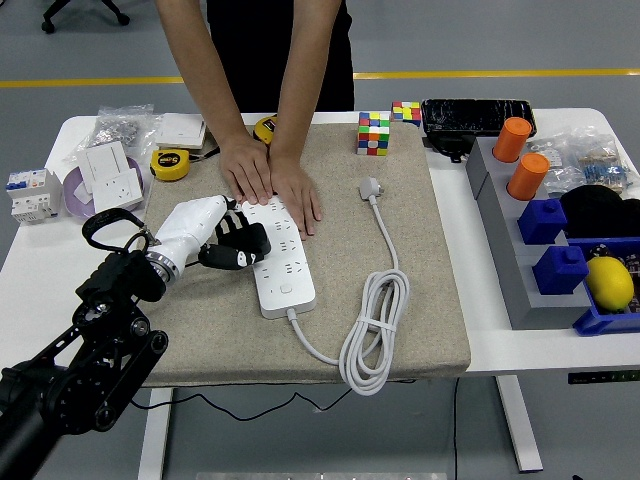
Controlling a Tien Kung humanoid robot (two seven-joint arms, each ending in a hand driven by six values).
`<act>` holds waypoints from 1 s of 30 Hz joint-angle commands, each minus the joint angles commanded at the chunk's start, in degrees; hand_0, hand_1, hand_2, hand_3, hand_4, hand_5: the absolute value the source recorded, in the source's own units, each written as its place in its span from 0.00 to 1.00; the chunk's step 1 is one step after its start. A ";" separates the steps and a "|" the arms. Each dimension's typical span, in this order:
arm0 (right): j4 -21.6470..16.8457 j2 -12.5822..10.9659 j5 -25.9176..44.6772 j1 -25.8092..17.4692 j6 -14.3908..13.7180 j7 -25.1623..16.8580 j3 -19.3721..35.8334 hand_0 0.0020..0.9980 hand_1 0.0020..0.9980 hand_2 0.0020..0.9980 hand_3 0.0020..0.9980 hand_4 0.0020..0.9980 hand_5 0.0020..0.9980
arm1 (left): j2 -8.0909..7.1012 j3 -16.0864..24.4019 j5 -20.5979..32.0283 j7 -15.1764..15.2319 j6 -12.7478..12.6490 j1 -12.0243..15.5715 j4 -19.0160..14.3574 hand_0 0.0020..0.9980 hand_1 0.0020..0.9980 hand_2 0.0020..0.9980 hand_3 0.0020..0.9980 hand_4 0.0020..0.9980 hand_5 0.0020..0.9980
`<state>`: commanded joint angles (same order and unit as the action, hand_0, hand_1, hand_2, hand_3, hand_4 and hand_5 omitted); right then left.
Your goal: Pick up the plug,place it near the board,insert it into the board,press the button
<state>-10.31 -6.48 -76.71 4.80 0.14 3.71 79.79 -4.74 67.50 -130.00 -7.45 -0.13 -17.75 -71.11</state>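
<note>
A white power strip (pixel 283 262) lies lengthwise on the beige mat (pixel 420 300), its button (pixel 285 291) at the near end. My left hand (pixel 238 246), white-backed with black fingers, is curled around a black plug (pixel 247 251) and holds it against the strip's left edge, about halfway along. A person's two hands (pixel 270 182) press flat on the strip's far end. The strip's own white plug (pixel 371 187) lies on the mat to the right, its cable coiled (pixel 375 325) near the front. My right arm is out of view.
Yellow tape measures (pixel 171 164), white sockets (pixel 112 178) and a breaker (pixel 30 193) crowd the left side. Rubik's cubes (pixel 374 132) stand at the mat's far edge. A grey tray (pixel 505 240) with orange cylinders, blue blocks and a lemon (pixel 610 282) fills the right.
</note>
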 joint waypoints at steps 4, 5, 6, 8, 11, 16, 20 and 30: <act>0.00 -0.02 0.02 0.01 -0.01 -0.02 -0.07 0.86 0.77 0.76 0.79 1.00 0.86 | -0.36 0.87 0.00 0.32 0.56 0.12 -1.22 0.55 0.37 0.38 0.44 0.59 0.11; 0.00 -0.02 0.06 0.00 -0.02 -0.03 -0.11 0.86 0.77 0.76 0.79 1.00 0.86 | -0.46 1.03 0.00 0.39 0.69 0.16 -1.46 0.55 0.37 0.38 0.44 0.59 0.11; 0.00 -0.02 0.04 -0.01 -0.02 -0.02 -0.10 0.86 0.77 0.76 0.79 1.00 0.86 | -0.56 1.23 0.00 0.46 0.82 0.21 -1.66 0.55 0.37 0.38 0.44 0.59 0.11; 0.00 0.01 0.01 -0.06 -0.01 0.00 -0.12 0.86 0.77 0.76 0.79 1.00 0.86 | -0.83 1.98 0.00 0.54 1.03 0.41 -1.96 0.57 0.39 0.38 0.43 0.58 0.11; 0.00 0.04 0.05 -0.13 -0.01 -0.01 -0.19 0.86 0.77 0.76 0.79 1.00 0.86 | -1.16 3.30 0.00 0.61 0.89 0.64 -1.49 0.57 0.39 0.38 0.43 0.58 0.11; 0.00 0.03 -0.01 -0.27 -0.02 0.03 -0.14 0.86 0.77 0.76 0.79 1.00 0.86 | -1.67 5.64 0.00 1.11 0.30 1.12 0.41 0.57 0.41 0.38 0.44 0.59 0.13; 0.00 -0.01 -0.11 -0.32 0.00 0.08 -0.11 0.86 0.77 0.76 0.79 1.00 0.86 | -1.82 6.56 0.00 1.65 -0.17 1.63 2.31 0.58 0.44 0.39 0.45 0.60 0.14; 0.00 -0.01 0.23 -0.18 -0.01 -0.02 -0.44 0.86 0.77 0.76 0.79 1.00 0.86 | -1.77 6.57 0.00 1.87 1.47 2.09 4.27 0.63 0.54 0.47 0.47 0.68 0.16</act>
<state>-10.31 -6.48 -76.47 4.63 0.13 3.69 79.35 -6.50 74.07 -130.00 -5.57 1.34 -15.66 -66.84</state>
